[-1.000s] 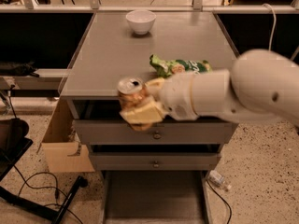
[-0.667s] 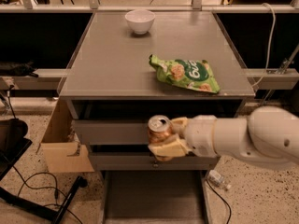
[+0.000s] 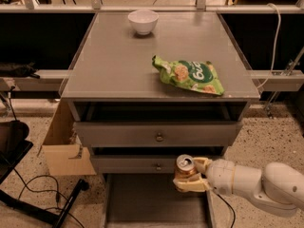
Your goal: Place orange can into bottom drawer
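The orange can [image 3: 185,167] with its silver pull-tab top is held upright in my gripper [image 3: 190,175], whose cream fingers [image 3: 197,184] are shut around it. The white arm reaches in from the lower right. The can hangs in front of the second knobbed drawer, just above the back edge of the open bottom drawer [image 3: 142,203], a wide shallow grey tray pulled out toward the camera.
A green snack bag [image 3: 190,75] and a white bowl [image 3: 143,21] sit on the grey cabinet top [image 3: 104,65]. Two knobbed drawers [image 3: 159,136] are closed above. A cardboard box [image 3: 64,148] and cables [image 3: 42,198] lie on the floor at the left.
My gripper has carried the can down and to the right, from the cabinet top's front edge to below the second drawer, over the open bottom drawer.
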Controlling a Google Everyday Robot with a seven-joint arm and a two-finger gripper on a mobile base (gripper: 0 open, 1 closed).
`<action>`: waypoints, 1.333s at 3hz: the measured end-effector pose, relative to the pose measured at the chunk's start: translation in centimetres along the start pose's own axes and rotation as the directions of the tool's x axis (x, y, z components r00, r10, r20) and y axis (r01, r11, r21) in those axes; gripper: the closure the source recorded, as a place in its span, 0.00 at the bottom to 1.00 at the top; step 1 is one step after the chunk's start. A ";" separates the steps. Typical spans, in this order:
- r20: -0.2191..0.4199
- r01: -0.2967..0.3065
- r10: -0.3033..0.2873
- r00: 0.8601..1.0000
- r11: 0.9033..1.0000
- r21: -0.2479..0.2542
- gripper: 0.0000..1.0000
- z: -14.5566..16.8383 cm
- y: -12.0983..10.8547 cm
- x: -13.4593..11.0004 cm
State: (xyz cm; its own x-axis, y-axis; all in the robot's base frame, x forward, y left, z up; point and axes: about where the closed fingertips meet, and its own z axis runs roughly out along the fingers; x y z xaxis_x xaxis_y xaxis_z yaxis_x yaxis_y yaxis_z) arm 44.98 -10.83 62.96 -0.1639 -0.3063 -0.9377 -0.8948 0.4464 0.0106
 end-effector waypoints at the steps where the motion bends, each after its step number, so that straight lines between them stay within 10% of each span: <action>1: 0.000 -0.009 0.009 1.000 1.000 -0.007 1.00 0.3 0.2 0.0; 2: -0.025 -0.001 0.000 1.000 1.000 -0.019 1.00 1.7 -1.9 3.4; 3: -0.051 0.007 -0.012 0.999 0.996 -0.085 1.00 5.9 -4.8 13.6; 4: -0.053 0.036 -0.043 0.998 0.992 -0.125 1.00 8.2 -6.0 18.9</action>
State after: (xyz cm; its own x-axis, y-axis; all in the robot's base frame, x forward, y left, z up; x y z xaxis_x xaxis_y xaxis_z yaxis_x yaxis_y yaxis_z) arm 50.64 -12.34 42.34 -0.1471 -0.3694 -0.9176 -0.9449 0.3268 0.0199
